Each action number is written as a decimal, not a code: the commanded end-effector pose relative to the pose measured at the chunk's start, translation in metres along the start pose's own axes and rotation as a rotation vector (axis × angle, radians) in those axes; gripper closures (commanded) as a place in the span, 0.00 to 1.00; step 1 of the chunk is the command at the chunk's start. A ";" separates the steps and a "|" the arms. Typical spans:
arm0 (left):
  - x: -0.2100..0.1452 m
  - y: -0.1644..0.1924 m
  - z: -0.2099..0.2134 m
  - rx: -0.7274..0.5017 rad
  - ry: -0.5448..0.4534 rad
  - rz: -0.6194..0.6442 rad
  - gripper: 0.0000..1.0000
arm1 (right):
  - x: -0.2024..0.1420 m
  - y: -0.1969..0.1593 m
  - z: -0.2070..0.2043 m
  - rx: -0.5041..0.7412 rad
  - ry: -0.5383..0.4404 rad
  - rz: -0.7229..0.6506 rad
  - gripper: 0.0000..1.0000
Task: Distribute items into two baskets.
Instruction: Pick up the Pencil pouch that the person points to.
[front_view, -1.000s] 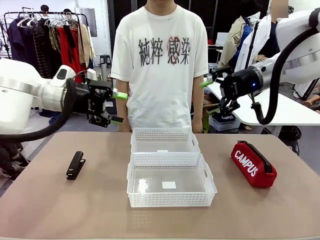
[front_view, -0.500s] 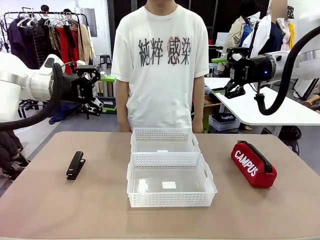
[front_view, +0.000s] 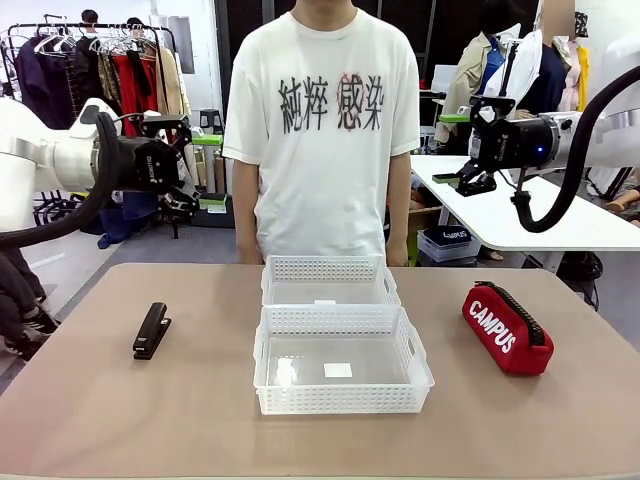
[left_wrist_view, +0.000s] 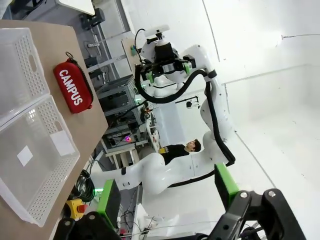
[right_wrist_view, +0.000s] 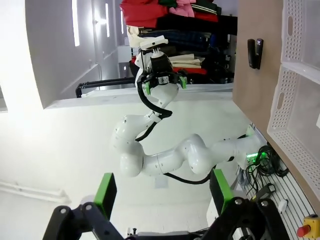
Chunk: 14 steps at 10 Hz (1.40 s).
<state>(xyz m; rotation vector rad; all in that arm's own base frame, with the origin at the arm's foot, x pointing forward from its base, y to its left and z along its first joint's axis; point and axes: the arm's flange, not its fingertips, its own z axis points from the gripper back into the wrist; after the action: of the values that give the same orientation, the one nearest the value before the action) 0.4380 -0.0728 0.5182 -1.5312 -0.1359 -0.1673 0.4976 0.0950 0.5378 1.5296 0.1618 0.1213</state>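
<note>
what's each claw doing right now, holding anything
Left claw: open, holding nothing.
Right claw: open, holding nothing.

The table bears a stapler, near basket, far basket (touching), and red pouch.

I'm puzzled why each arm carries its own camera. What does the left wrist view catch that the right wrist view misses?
Left wrist view: the red pouch lying on the table, with the right gripper open in the air beyond it. Right wrist view: the black stapler on the table, with the left gripper open in the air beyond it. Shared: the two white baskets side by side, and the brown table under them.
</note>
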 end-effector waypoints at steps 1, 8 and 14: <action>0.006 -0.004 0.001 -0.031 -0.006 0.030 0.00 | 0.007 0.000 0.010 0.014 0.021 0.034 0.00; 0.003 0.001 0.000 -0.008 -0.006 0.012 0.00 | 0.005 -0.004 0.007 0.007 0.006 0.014 0.00; 0.003 0.001 0.000 -0.008 -0.006 0.012 0.00 | 0.005 -0.004 0.007 0.007 0.006 0.014 0.00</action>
<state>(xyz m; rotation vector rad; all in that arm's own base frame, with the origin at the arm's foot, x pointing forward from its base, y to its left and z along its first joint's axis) 0.4422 -0.0741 0.5155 -1.5450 -0.1275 -0.1489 0.5044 0.0890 0.5329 1.5358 0.1519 0.1434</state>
